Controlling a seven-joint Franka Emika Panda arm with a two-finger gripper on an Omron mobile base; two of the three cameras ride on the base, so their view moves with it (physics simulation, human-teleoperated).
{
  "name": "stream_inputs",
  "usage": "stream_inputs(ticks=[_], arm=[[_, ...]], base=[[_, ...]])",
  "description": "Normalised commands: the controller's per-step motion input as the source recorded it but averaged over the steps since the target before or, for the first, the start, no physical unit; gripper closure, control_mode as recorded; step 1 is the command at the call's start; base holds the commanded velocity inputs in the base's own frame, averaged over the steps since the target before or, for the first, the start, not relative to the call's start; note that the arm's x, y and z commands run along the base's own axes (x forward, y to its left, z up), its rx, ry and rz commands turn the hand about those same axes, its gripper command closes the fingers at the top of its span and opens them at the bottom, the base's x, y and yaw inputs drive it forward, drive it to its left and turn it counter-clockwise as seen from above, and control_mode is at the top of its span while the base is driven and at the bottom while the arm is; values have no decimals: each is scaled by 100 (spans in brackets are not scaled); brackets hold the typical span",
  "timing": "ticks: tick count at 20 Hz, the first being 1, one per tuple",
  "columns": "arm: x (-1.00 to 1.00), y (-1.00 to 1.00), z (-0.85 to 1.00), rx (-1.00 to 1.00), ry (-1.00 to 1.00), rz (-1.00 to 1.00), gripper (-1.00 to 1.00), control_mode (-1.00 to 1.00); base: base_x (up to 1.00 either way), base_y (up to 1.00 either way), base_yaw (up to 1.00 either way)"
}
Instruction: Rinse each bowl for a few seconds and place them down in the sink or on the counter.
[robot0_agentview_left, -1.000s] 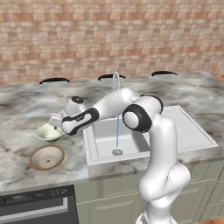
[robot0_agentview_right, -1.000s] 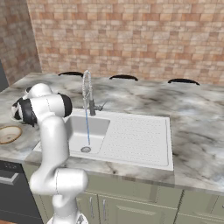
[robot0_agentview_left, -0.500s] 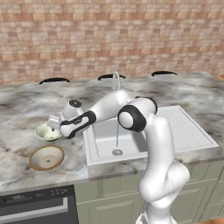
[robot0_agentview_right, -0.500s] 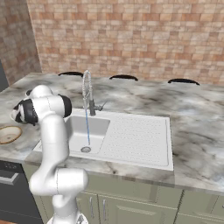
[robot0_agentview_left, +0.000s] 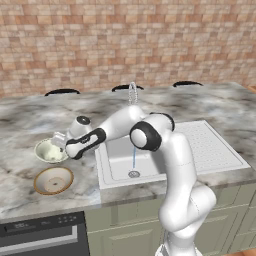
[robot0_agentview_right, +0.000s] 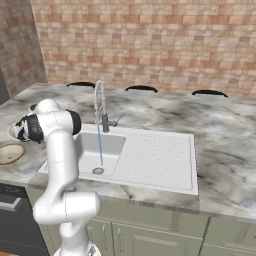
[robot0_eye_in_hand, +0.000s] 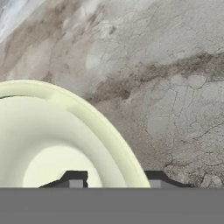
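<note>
Two dark fingertips straddle the rim of the pale green-cream bowl (robot0_eye_in_hand: 65, 144), one inside, one outside, so the gripper (robot0_eye_in_hand: 114, 177) sits narrowed around that rim, though whether it truly pinches I cannot tell. Out from there, the bowl rests on the counter (robot0_agentview_left: 30, 125) left of the sink (robot0_agentview_left: 210, 150), with the tan-rimmed bowl (robot0_agentview_left: 53, 180) lying just in front of it, nearer the counter's edge. Water runs in a thin stream from the faucet (robot0_agentview_right: 100, 102) into the basin, veined marble stretches wide, red brick wall (robot0_agentview_left: 125, 45) behind; no writing to read anywhere.
</note>
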Motion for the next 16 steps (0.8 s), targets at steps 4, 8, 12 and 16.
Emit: stream_inputs(ticks=[4, 8, 12, 16], arm=[[0, 0, 2, 3, 0, -6, 100, -100], [-5, -3, 29, 1, -1, -11, 100, -100], [-13, -3, 40, 0, 0, -20, 100, -100], [-17, -15, 46, -1, -3, -29, 100, -100]], base=[[0, 0, 0], [0, 0, 0], [0, 0, 0], [0, 0, 0]])
